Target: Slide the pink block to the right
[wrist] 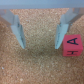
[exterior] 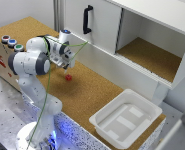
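Observation:
The pink block [exterior: 68, 77] is a tiny red cube on the cork tabletop [exterior: 97, 90], in front of the cabinet. In the wrist view the block [wrist: 73, 46] shows black letters and lies just outside one finger [wrist: 62, 34], very close to its tip; I cannot tell whether they touch. My gripper [exterior: 66, 65] hovers just above and behind the block in the exterior view. In the wrist view the gripper [wrist: 40, 45] is open, with only bare cork between its fingers.
A white cabinet with a black handle [exterior: 87, 20] and an open compartment [exterior: 152, 55] runs along the back. A white tray [exterior: 124, 120] sits at the exterior view's right front. Round coloured buttons [exterior: 12, 42] sit on a box at the left.

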`<state>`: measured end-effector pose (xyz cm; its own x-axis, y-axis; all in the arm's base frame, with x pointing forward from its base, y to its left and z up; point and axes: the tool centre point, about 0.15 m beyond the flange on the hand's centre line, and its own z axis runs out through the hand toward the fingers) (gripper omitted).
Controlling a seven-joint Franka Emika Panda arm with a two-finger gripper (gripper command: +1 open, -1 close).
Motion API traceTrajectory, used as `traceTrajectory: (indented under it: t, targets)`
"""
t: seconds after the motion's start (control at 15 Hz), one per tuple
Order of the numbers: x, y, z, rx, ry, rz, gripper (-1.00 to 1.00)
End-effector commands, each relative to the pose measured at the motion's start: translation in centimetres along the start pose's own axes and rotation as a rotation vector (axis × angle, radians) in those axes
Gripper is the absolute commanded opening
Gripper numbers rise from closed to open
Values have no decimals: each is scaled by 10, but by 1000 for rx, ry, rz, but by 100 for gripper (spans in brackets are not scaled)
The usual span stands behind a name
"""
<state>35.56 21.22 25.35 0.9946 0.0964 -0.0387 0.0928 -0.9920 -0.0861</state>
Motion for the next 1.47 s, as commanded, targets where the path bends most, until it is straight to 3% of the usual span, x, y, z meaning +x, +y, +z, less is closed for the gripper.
traceTrajectory:
  t: [0.0,0.27,0.8,1.4]
  targets:
    - [23,2,29,71,-45,-8,-100]
    - [29,32,40,127,-45,47,-100]
    - [18,77,48,100,-78,68,-100]
    - [0,140,28,52,-80,119,-100]
